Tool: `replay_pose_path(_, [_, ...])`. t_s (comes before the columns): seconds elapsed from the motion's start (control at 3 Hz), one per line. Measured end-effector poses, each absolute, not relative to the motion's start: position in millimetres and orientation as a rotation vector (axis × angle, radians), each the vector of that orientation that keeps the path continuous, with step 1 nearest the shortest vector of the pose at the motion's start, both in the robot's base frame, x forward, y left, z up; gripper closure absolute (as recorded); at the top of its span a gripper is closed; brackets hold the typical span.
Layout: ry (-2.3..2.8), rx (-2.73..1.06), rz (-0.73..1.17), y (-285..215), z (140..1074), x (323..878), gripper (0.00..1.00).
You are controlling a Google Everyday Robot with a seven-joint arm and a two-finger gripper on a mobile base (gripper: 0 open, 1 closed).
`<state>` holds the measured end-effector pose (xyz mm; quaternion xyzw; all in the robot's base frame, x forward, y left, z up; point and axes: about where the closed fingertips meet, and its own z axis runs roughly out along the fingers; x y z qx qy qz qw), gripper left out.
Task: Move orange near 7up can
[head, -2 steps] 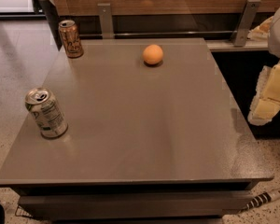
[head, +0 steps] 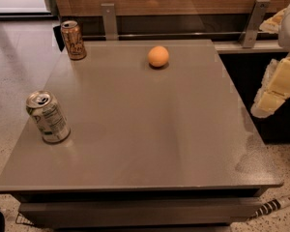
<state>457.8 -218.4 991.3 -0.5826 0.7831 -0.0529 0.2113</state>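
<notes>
The orange (head: 158, 56) sits on the grey table (head: 150, 139) toward its back, right of centre. The 7up can (head: 48, 117), silver-white with green print, stands upright near the table's left edge toward the front. The orange and the can are far apart. My gripper (head: 275, 87), pale yellow, hangs off the table's right side at the frame's right edge, well away from both and holding nothing.
An orange-brown can (head: 73, 40) with cursive lettering stands upright at the table's back left corner. A wooden wall panel with metal brackets (head: 108, 21) runs behind the table. A striped cable (head: 275, 206) lies on the speckled floor at the lower right.
My gripper at the right edge has shifted slightly at the same height. The orange and both cans have not moved.
</notes>
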Motion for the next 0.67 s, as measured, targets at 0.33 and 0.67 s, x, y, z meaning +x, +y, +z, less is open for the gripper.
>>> replay_pose_path(0.33, [2.103, -1.451, -0.081, -226.2, 982.1, 489.9, 0.00])
replay_pose_path(0.67, [1.978, -1.316, 0.041, -212.8, 966.7, 524.8, 0.00])
